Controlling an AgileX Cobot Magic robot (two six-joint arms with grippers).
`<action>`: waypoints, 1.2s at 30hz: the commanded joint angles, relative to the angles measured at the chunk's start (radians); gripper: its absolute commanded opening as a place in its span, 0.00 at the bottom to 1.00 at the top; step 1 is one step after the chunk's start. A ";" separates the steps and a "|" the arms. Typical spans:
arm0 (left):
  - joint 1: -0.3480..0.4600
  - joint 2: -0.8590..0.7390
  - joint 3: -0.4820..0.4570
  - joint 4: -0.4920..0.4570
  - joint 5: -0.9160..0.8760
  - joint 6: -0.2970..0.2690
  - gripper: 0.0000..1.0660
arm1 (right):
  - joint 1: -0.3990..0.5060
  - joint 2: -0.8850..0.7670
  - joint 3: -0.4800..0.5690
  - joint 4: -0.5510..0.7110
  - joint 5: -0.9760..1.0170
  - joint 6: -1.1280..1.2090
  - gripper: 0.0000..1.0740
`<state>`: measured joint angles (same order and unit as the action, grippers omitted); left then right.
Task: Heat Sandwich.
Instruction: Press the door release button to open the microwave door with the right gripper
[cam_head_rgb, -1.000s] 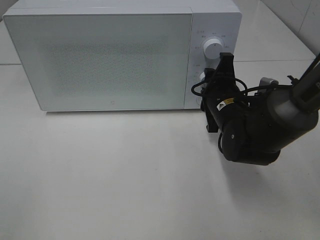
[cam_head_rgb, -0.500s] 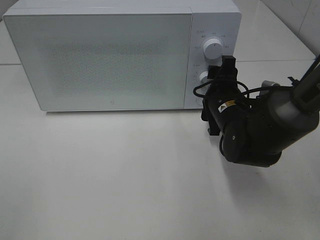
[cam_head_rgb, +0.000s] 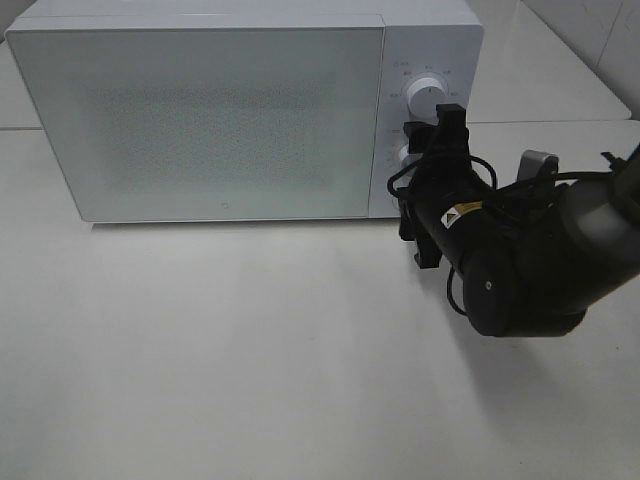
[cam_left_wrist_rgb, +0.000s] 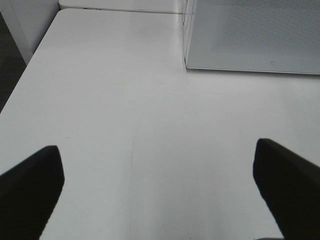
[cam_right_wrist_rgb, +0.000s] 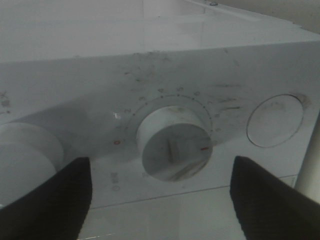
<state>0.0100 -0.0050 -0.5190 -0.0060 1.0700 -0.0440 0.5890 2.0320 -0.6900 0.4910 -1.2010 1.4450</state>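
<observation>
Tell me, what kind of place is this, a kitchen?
Probably a robot test lab set up like a kitchen: a white microwave stands on a plain white table, and a black robot hand is at its dial.

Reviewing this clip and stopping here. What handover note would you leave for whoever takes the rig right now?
The left gripper is open and empty, over the table near the microwave.
The right gripper is open, its fingers on either side of the lower knob, not gripping it.
The sandwich is not in view. The microwave door is shut and frosted, so the inside cannot be checked.
Done: door closed, right arm at the controls.
Left: confirm the knob setting, which I cannot read, then probably back the arm off.
</observation>
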 joint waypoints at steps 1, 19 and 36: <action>0.002 -0.023 0.001 -0.009 0.001 0.003 0.92 | -0.005 -0.042 0.053 -0.029 -0.049 0.000 0.71; 0.002 -0.023 0.001 -0.009 0.001 0.003 0.92 | -0.008 -0.319 0.239 -0.109 0.356 -0.314 0.70; 0.002 -0.023 0.001 -0.009 0.001 0.003 0.92 | -0.008 -0.521 0.071 -0.109 1.038 -1.341 0.70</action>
<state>0.0100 -0.0050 -0.5190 -0.0060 1.0700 -0.0440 0.5880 1.5190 -0.6120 0.3890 -0.1900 0.1510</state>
